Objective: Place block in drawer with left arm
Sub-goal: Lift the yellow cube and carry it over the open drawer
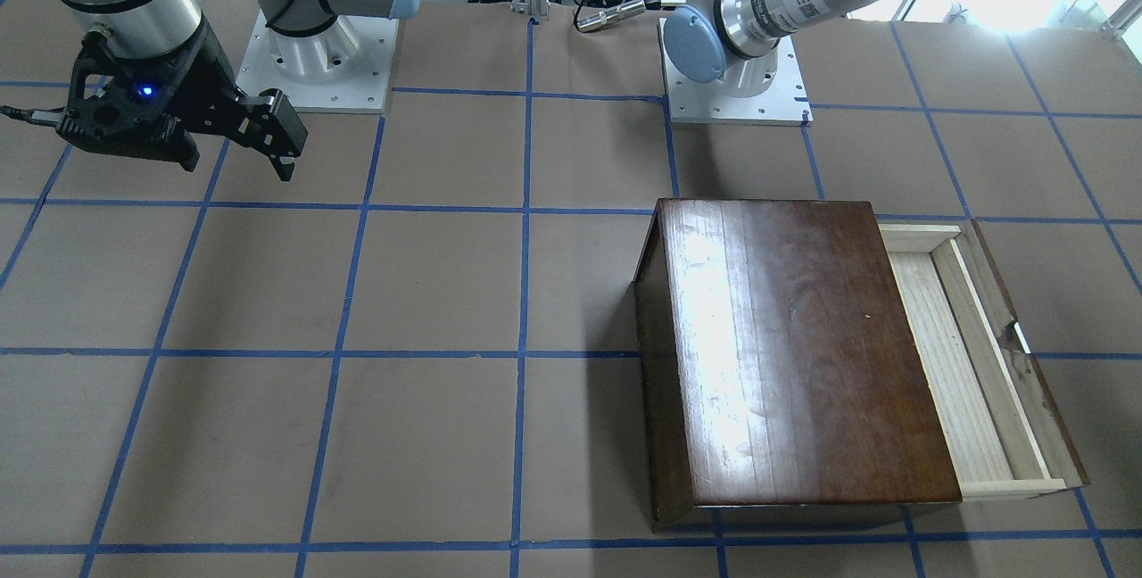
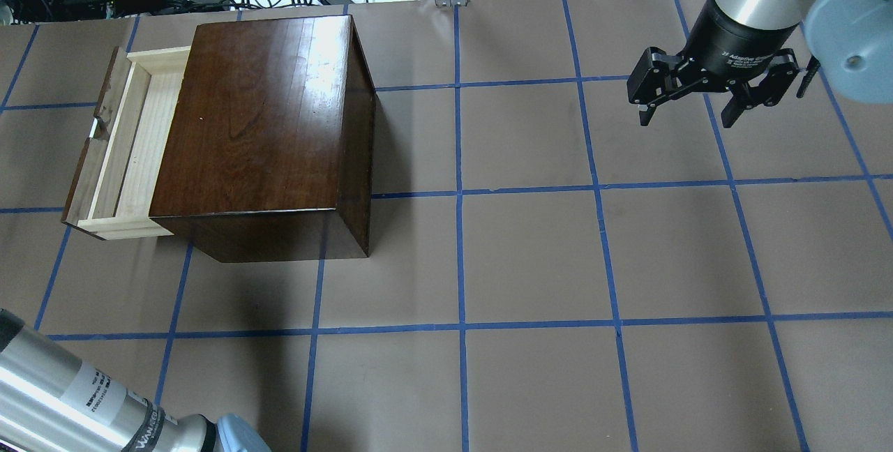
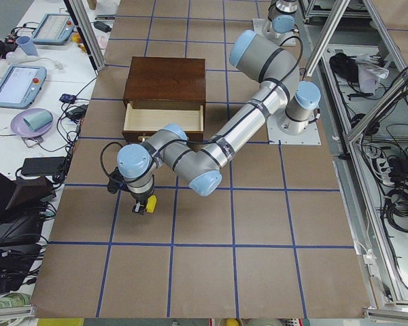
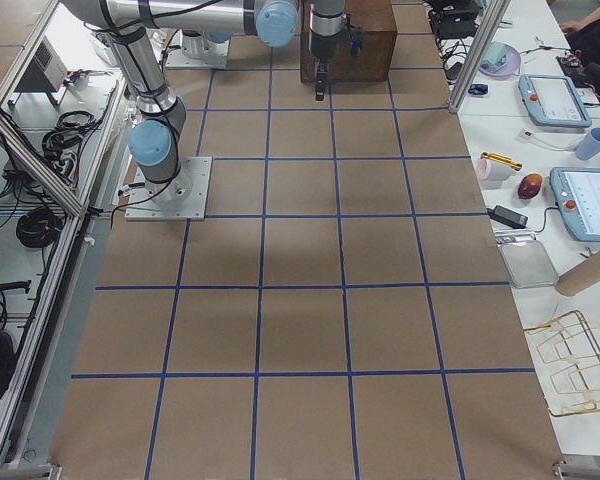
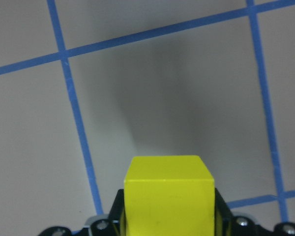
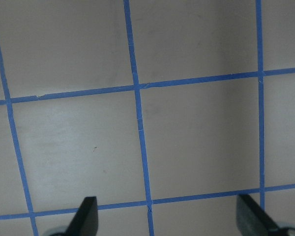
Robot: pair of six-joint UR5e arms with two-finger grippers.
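Brown paper taped into a blue grid covers the table (image 2: pixel 530 257). Seen from overhead, the drawer (image 2: pixel 132 145) is pulled out at nine o'clock of the dark box (image 2: pixel 258 117). The left gripper (image 5: pixel 169 212) is clamped on the yellow block (image 5: pixel 168 187), well apart from the drawer, at about six o'clock of it in the left side view. At the box's three o'clock, the right gripper (image 2: pixel 687 114) hovers spread wide, holding nothing.
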